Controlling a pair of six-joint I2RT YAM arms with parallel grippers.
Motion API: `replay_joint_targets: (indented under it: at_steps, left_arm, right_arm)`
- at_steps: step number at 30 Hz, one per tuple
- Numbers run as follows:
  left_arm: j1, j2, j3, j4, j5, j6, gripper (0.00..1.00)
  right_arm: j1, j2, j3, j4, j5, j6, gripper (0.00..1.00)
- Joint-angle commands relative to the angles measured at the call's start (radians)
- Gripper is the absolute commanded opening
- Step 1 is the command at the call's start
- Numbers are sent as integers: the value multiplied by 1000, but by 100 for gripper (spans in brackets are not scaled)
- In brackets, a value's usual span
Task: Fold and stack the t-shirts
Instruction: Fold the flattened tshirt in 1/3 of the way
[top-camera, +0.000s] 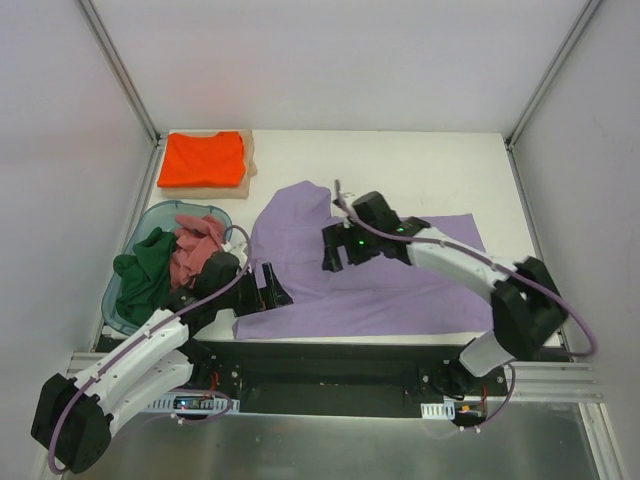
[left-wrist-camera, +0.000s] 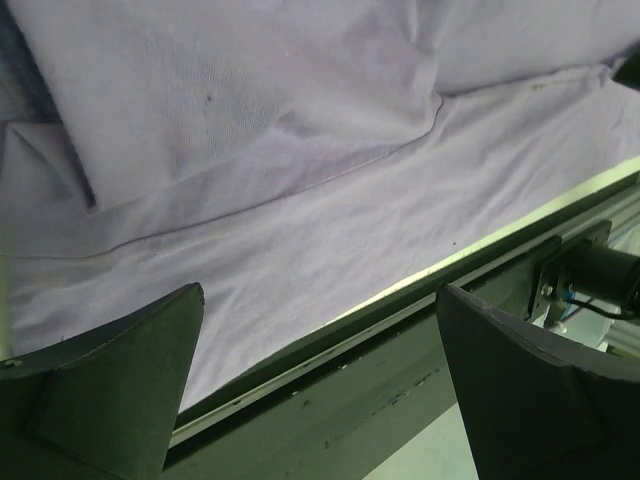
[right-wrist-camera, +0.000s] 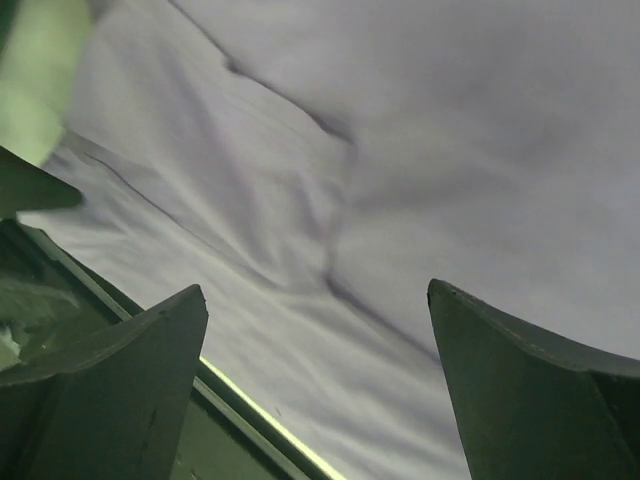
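A large lavender-purple t-shirt (top-camera: 370, 285) lies spread on the table's near middle; it fills the left wrist view (left-wrist-camera: 300, 200) and the right wrist view (right-wrist-camera: 420, 150). A folded orange t-shirt (top-camera: 202, 158) lies at the back left. A dark green t-shirt (top-camera: 142, 270) and a dusty pink t-shirt (top-camera: 195, 248) are bunched in the tub. My left gripper (top-camera: 272, 285) (left-wrist-camera: 320, 340) is open and empty at the purple shirt's near-left edge. My right gripper (top-camera: 335, 250) (right-wrist-camera: 315, 330) is open and empty over the shirt's middle.
A translucent teal plastic tub (top-camera: 150, 214) stands at the left edge. A flat tan board (top-camera: 247, 168) lies under the orange shirt at the back left. The table's front edge and metal rail (left-wrist-camera: 400, 380) run just below the purple shirt.
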Motion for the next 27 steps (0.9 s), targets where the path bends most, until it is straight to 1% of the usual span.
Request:
replay_joint_targets:
  at_steps: [1, 4, 6, 10, 13, 16, 18, 20, 27]
  left_arm:
    - [-1, -21, -62, 74, 87, 24, 99]
    - [-1, -19, -101, 64, 84, 4, 99]
    - [-1, -18, -115, 39, 63, 4, 99]
    - [-1, -16, -118, -28, 0, 4, 99]
    - [-1, -33, -130, -39, -11, 1, 99]
    - [-1, -50, -132, -48, -26, 1, 99]
    - [-1, -56, -133, -51, -29, 2, 99]
    - [-1, -59, -133, -54, -31, 2, 99]
    - [-1, -51, -133, -61, -28, 7, 99]
  right_arm:
    - [93, 232, 238, 41, -120, -83, 90]
    - [124, 367, 354, 2, -115, -85, 83]
    - [137, 430, 407, -31, -98, -90, 79]
    - [144, 508, 465, -94, -78, -126, 73]
    - [147, 542, 502, -147, -22, -162, 72]
    - [153, 558, 504, -154, -23, -176, 71]
    - [164, 559, 501, -160, -17, -189, 69]
    - [172, 559, 496, -164, 3, -199, 65]
    - [187, 555, 502, -183, 96, -226, 65]
